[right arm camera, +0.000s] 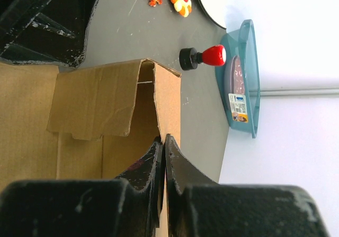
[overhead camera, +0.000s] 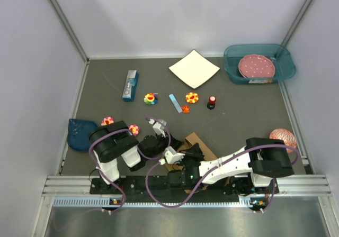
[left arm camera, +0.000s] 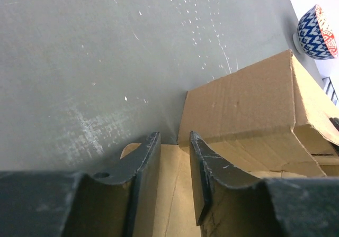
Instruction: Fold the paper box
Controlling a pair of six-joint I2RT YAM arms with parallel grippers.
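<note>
Finding the paper box (overhead camera: 198, 143) only half folded, we saw the left gripper (left arm camera: 174, 137) narrowly parted and the right gripper (right arm camera: 161, 139) pinched closed.

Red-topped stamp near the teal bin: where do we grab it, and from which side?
Grip the red-topped stamp by its red knob, coming straight down, fingers either side. It stands upright, black base on the table, knob uppermost. The flower toy and teal bin sit well apart, so fingers likely have room.
</note>
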